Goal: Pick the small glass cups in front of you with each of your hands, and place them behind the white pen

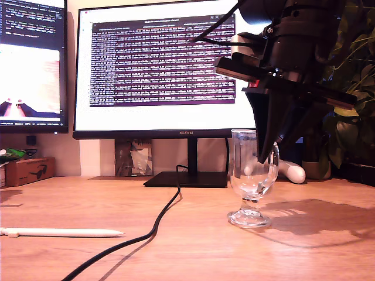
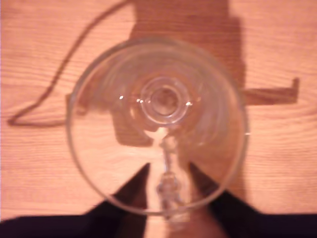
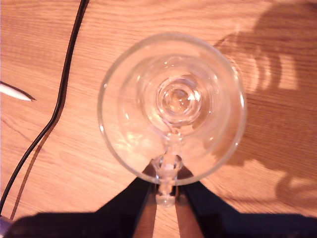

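A clear footed glass cup (image 1: 251, 175) stands on the wooden desk, right of centre in the exterior view. My second gripper (image 1: 270, 157) reaches down at its handle; in the second wrist view the gripper (image 3: 166, 186) is shut on the handle of this cup (image 3: 198, 74). The white pen (image 1: 61, 232) lies at the exterior view's lower left, and its tip (image 3: 15, 92) shows in the second wrist view. The first wrist view shows another glass cup (image 2: 99, 163) from above. My first gripper (image 2: 169, 173) is open, one finger on each side of its handle without touching.
A black cable (image 1: 158, 225) runs from the monitor stand (image 1: 186, 178) toward the front of the desk, between the pen and the cup. Two monitors stand at the back. A plant (image 1: 351, 117) and a white object (image 1: 292, 171) are at the exterior view's right.
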